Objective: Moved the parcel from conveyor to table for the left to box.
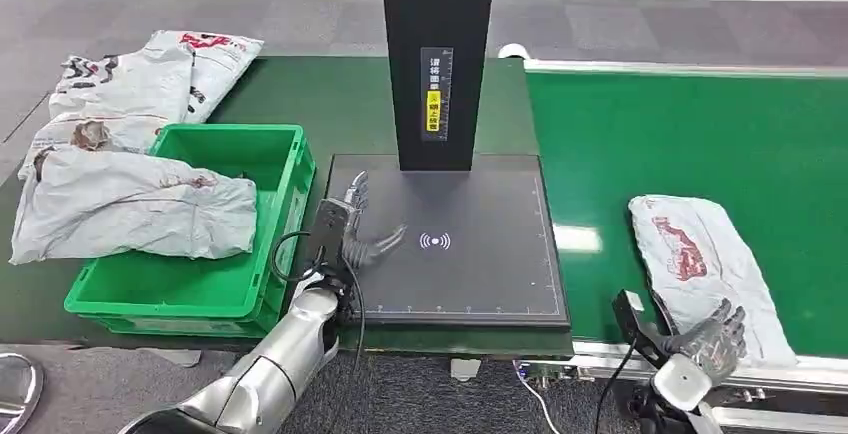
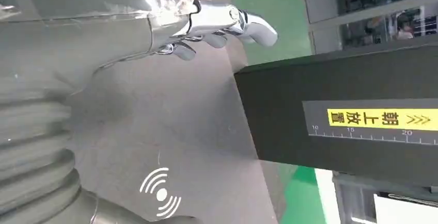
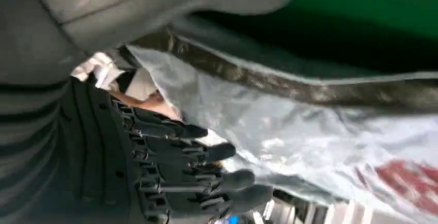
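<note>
From the head view, the right hand point(image 1: 708, 342) sits at the near end of the grey parcel point(image 1: 705, 259) lying on the green conveyor point(image 1: 680, 134), fingers spread against the bag's edge; whether it has a real hold yet I cannot tell, though the reach looks meant for a lift. Off to that hand's left, the left hand point(image 1: 358, 234) hovers with fingers apart and nothing in it over the dark scanning plate point(image 1: 480, 284) on the worktop, likely waiting to receive; beyond it stands a green crate point(image 1: 170, 294) with a bagged parcel draped across it. The left wrist view shows its fingers point(image 2: 227, 25) loose above the plate, beside the black post point(image 2: 351, 105). The right wrist view shows dark fingers point(image 3: 196, 172) extended under the crinkled bag point(image 3: 310, 141), touching it.
</note>
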